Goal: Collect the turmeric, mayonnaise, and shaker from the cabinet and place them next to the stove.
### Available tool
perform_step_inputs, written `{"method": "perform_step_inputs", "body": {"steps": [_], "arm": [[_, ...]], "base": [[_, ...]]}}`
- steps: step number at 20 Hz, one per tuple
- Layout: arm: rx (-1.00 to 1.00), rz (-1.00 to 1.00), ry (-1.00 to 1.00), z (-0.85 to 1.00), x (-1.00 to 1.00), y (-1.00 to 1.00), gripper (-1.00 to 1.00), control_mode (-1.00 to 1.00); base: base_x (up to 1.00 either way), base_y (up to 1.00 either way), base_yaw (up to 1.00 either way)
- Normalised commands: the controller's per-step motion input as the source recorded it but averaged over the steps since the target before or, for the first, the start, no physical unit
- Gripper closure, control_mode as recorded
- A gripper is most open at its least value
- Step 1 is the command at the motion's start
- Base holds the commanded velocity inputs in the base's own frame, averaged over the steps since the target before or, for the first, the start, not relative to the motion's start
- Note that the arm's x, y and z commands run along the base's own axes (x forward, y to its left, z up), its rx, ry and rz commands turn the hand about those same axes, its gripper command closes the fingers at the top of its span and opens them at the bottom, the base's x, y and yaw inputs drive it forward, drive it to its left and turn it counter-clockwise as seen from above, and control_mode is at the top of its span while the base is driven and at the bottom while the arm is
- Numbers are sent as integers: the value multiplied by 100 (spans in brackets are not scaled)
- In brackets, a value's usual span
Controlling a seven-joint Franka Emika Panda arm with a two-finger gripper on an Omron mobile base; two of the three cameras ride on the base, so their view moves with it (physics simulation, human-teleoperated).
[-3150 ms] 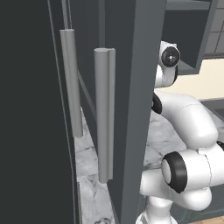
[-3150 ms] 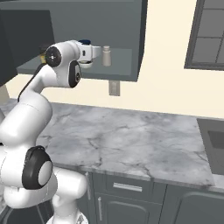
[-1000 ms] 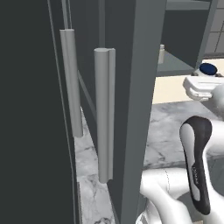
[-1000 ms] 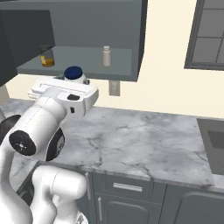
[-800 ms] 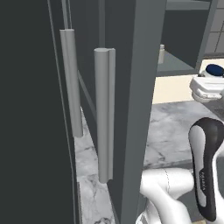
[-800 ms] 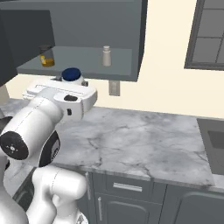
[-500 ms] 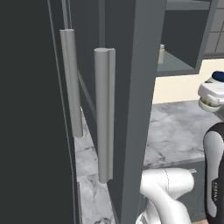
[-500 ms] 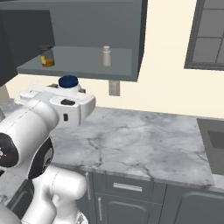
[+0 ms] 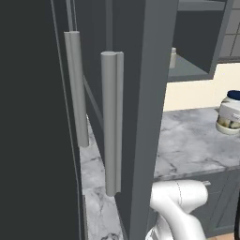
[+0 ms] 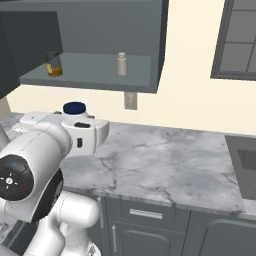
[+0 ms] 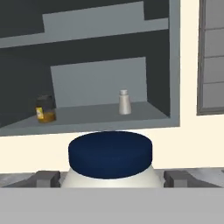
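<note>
**Mayonnaise sits between my gripper's tips, jaws wide**

On my hand view the gripper (image 11: 111,177) has its two dark finger tips (image 11: 47,178) standing wide apart, one on each side of the mayonnaise (image 11: 110,159). The jar's blue lid rises right between them. I cannot tell whether the tips press the jar or stand just off it.

From the left base view I see the mayonnaise (image 9: 230,113) with the marble bench (image 9: 187,140) behind it. In the right base view its blue lid (image 10: 74,108) peeks up just behind my arm's white hand.

The cabinet (image 10: 95,77) hangs open above. On its shelf, the turmeric (image 10: 53,65) stands toward the left end and the shaker (image 10: 121,64) toward the middle, well apart from each other and well above the gripper.
</note>
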Motion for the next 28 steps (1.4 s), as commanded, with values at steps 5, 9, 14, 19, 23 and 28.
{"method": "perform_step_inputs", "body": {"steps": [5, 9, 14, 19, 23, 28], "arm": [[0, 0, 0, 0, 0, 0, 100, 100], [0, 0, 0, 0, 0, 0, 100, 100], [0, 0, 0, 0, 0, 0, 100, 100], [0, 0, 0, 0, 0, 0, 100, 100], [0, 0, 0, 0, 0, 0, 100, 100], [0, 0, 0, 0, 0, 0, 100, 100]], "base": [[-21, -17, 1], [-25, -66, 0], [-59, -76, 0], [-77, -75, -3], [-67, -82, -4], [-18, -88, -2]]}}
